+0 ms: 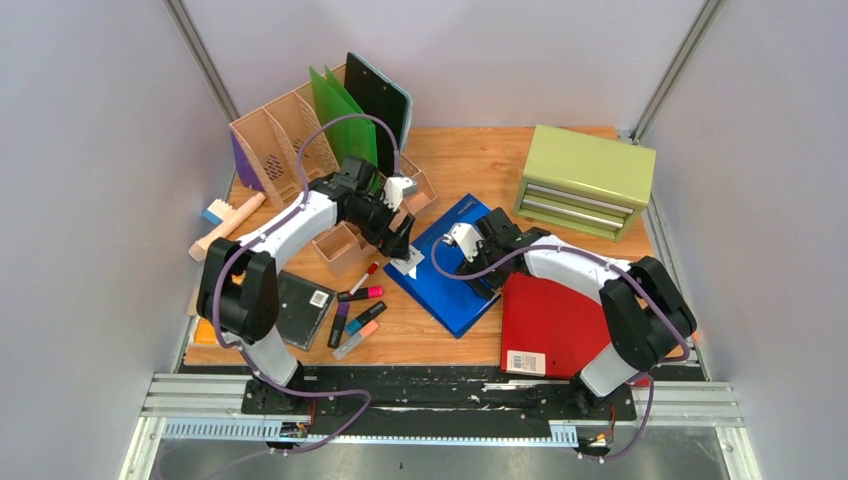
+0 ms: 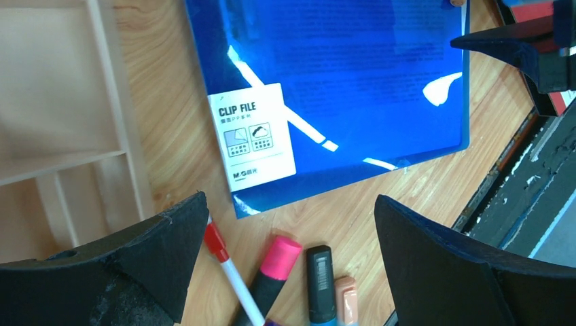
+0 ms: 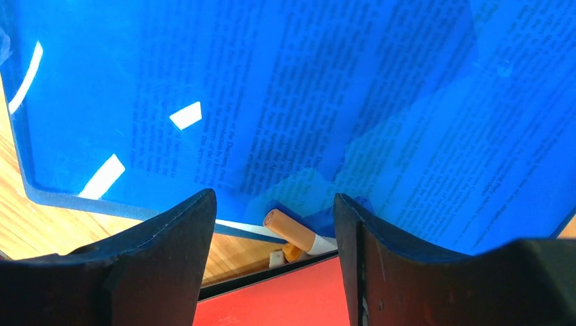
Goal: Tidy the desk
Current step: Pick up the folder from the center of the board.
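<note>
Desk: we see the wood-grain top under everything, running from the black rail at the arm bases to the back wall. The blue clip file lies flat near its middle.
Wooden block: far left of the clip file, lying aslant at the desk's left edge.
File rack: behind and to the left of the clip file, with green sheets and a black clipboard standing in its slots.
Black case: left of the clip file toward the rail, partly under the left arm.
Small tray: just left of the clip file, open-topped.
Markers: we count a handful lying loose off the clip file's left corner. A pink-capped one and a red-capped white pen lie nearest that corner.
Left gripper: it hangs above the clip file's left corner, close to the file's white label. Its jaws are spread wide and we see nothing between them.
Clip file itself: translucent blue, turned at an angle to the desk's edges, with printed pages showing through.
Right gripper: it hovers low over the clip file's edge nearest the red folder. The jaws stand apart and we see nothing pinched between them.
Orange-capped pen: it lies on top of that same edge, in line with the gap between the right fingers.
Red folder: flat, just right of the clip file toward the rail, partly under the right arm.
Green drawer cabinet: behind and to the right of the clip file, at the desk's far right corner.
</note>
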Controlling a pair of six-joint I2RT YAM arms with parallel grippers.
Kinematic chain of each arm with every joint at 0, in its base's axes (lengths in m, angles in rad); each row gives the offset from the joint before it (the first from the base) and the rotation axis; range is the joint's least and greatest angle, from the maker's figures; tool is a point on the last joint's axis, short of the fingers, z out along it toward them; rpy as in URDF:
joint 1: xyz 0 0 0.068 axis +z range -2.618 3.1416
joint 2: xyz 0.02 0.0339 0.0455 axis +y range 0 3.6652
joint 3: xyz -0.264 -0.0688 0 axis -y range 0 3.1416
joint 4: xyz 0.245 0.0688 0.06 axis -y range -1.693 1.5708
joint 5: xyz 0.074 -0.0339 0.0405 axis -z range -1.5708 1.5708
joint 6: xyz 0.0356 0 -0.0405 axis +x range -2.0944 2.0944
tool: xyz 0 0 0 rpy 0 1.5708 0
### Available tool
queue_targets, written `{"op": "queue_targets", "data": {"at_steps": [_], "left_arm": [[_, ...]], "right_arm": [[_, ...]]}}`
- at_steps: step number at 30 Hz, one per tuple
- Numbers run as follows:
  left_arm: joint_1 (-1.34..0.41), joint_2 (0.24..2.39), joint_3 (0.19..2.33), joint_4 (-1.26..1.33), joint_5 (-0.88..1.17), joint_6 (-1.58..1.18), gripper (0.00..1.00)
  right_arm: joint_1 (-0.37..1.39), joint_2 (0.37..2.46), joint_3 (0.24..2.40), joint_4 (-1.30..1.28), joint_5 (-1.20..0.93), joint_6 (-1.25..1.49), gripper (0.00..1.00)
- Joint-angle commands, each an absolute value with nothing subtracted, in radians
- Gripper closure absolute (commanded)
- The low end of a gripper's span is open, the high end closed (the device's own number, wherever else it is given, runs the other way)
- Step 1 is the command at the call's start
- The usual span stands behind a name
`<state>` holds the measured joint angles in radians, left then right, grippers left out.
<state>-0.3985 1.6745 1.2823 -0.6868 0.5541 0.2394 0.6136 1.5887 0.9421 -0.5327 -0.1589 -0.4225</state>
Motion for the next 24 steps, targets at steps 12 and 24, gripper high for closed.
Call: {"op": "queue_targets", "data": {"at_steps": [12,24], "left_arm": [[-0.434,1.823,1.316,-0.577,0.530,0.142,0.00],[-0.490,1.887,1.285,-0.500,0.382,0.124,0.00]], "right_arm": [[0.558,1.512,0.887,-0.478,-0.209,-0.386,0.36],[0.559,1.572,0.879,-0.468,-0.200,-0.378,0.37]]}}
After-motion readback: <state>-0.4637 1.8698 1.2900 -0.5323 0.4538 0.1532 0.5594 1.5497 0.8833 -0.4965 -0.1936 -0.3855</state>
